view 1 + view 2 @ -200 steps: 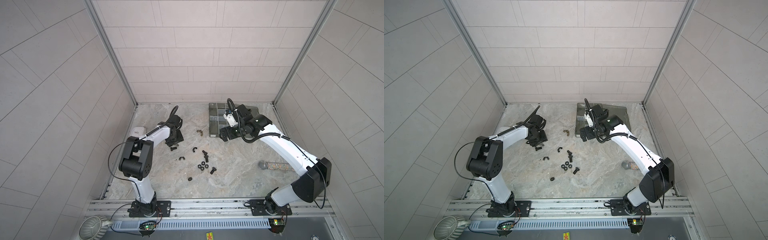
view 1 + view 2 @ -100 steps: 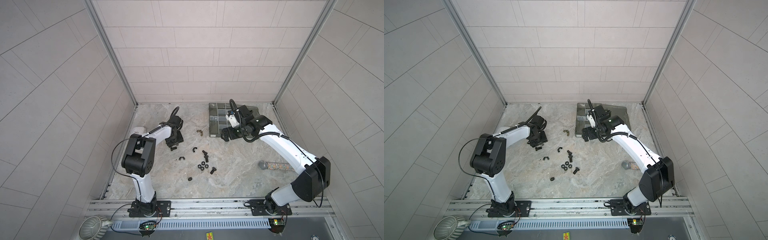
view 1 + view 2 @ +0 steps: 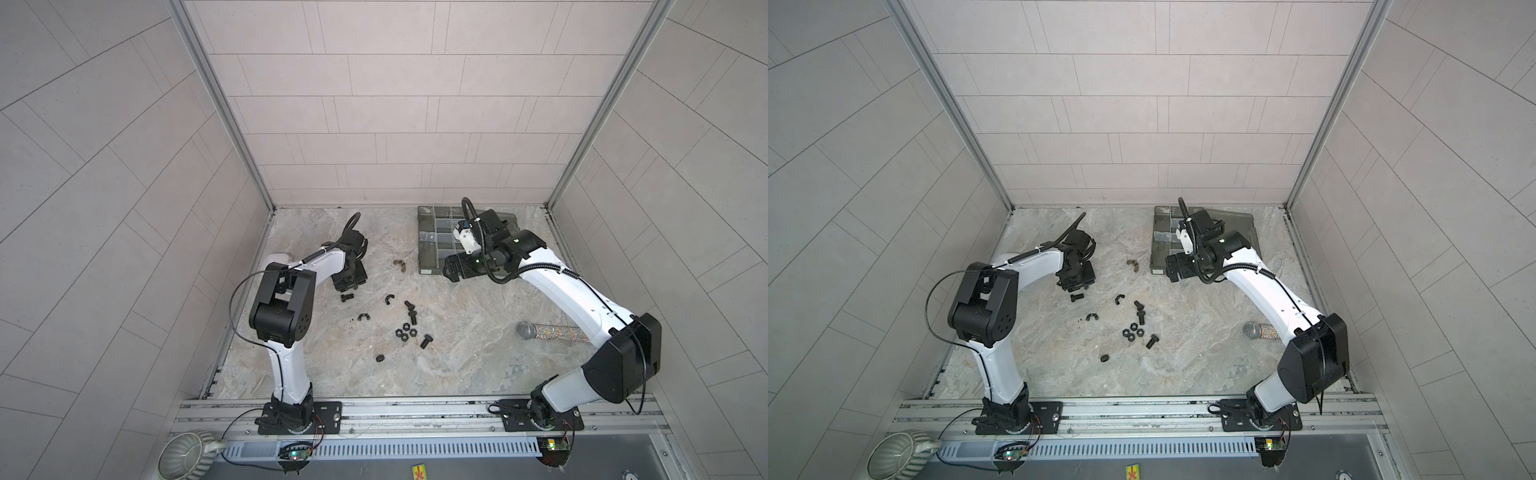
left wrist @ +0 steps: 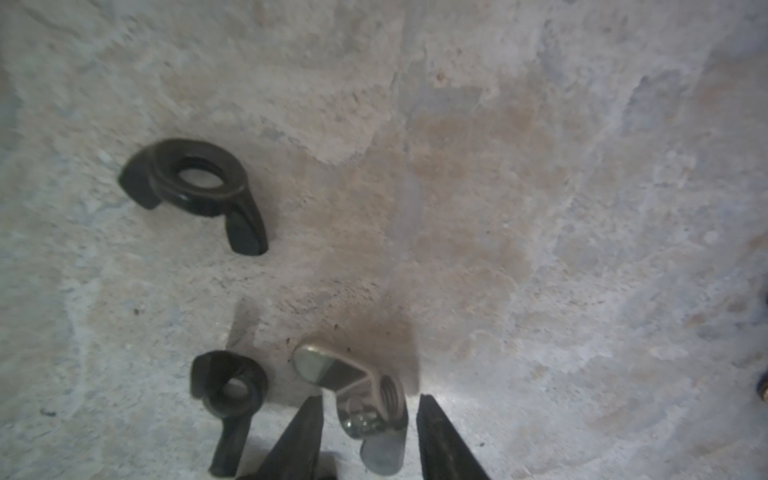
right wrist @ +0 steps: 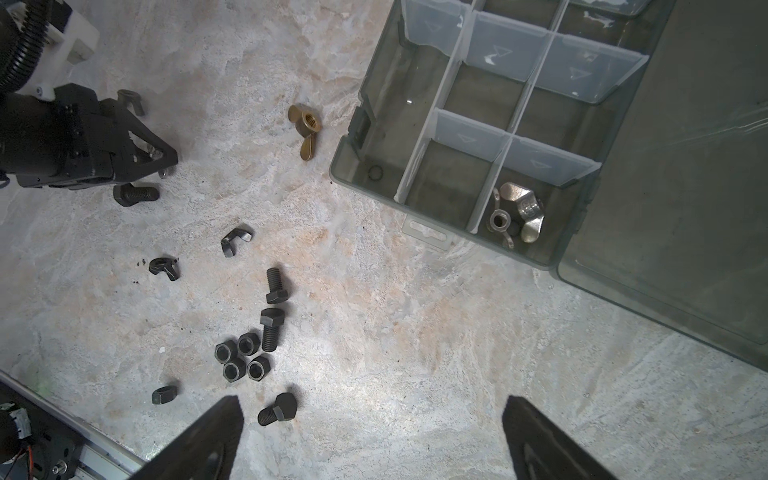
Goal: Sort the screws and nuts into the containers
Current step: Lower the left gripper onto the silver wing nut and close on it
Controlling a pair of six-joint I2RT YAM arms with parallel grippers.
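The organizer box [image 3: 430, 259] sits at the back right, wing nuts [image 5: 519, 212] in one corner compartment. Before and left of it lie scattered screws [image 3: 427, 341] and nuts [image 3: 405, 333], a microphone [image 3: 548, 331] to their right.

Even, diffuse light in both top views, curved edges; left wrist close-up dim, nuts [image 4: 162, 183] blurred, softly shadowed.

We'd call this a robotics lab test cell, not anybody's workshop: pale panel walls [image 3: 395, 104] boxed in by aluminium corner posts [image 3: 223, 104], two white robot arms [image 3: 286, 365] bolted onto an aluminium rail [image 3: 415, 409] up front, plus a slotted cable duct [image 3: 415, 448] and little circuit boards [image 3: 294, 455] with green LEDs.
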